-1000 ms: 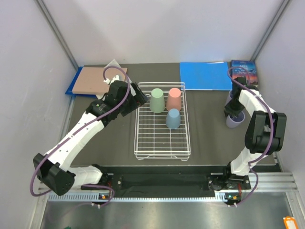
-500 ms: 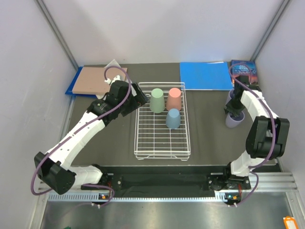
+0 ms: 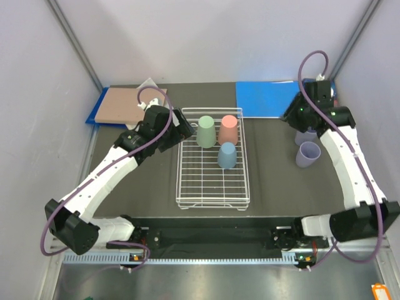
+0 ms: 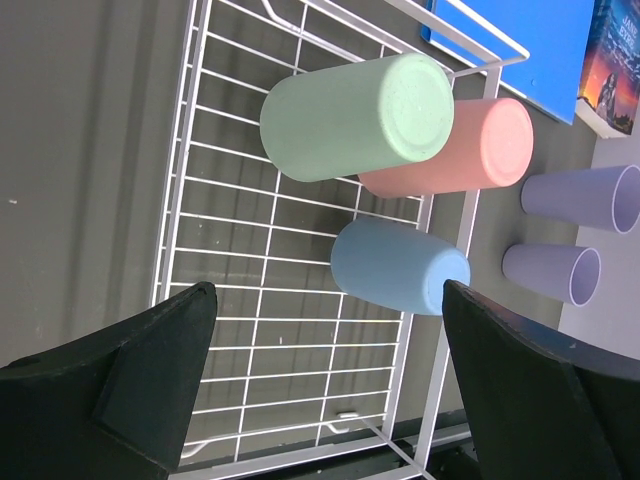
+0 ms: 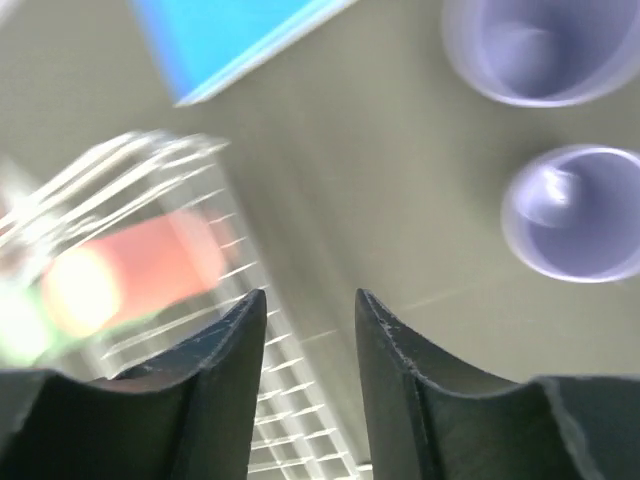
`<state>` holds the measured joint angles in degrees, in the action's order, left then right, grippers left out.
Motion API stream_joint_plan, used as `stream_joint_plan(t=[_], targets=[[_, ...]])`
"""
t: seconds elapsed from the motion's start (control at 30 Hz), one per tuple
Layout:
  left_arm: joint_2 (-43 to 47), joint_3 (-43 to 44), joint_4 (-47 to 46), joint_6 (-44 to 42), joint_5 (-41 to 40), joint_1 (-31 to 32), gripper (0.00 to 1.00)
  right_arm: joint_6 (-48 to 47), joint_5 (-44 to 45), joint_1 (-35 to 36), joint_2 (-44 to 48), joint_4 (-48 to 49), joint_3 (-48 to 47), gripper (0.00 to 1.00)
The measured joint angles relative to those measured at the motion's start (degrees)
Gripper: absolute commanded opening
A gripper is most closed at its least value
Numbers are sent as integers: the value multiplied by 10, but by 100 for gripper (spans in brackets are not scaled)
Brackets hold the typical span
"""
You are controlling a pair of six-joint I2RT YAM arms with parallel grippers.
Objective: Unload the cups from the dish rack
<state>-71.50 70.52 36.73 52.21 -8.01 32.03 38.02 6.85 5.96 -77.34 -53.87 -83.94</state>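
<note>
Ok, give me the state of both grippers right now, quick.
Left gripper: open wide, holding nothing.
Right gripper: open, jaws a little apart, nothing between them.

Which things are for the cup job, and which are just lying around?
For the job: white wire dish rack; pale green plastic cup, salmon pink plastic cup, light blue plastic cup; lilac purple plastic cup, second lilac purple cup.
Just lying about: flat blue folder; dark-covered book; flat brown board.
</note>
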Motion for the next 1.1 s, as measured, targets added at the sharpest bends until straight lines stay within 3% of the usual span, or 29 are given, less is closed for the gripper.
stream_joint_plan(t=[0.1, 0.3, 0.5, 0.73, 1.1], targets=[[0, 0, 0, -5, -1, 0, 99, -9, -32, 52, 44, 35, 0, 69], [3, 0, 9, -19, -33, 0, 99, -32, -73, 139, 151, 177, 105, 82], [5, 0, 61, -33, -98, 0, 99, -100, -11, 244, 65, 188, 67, 93], [9, 0, 90, -44, -116, 0, 99, -148, 55, 361, 5, 187, 63, 97], [27, -4, 100, -44, -122, 0, 99, -149, 90, 397, -21, 210, 117, 98]])
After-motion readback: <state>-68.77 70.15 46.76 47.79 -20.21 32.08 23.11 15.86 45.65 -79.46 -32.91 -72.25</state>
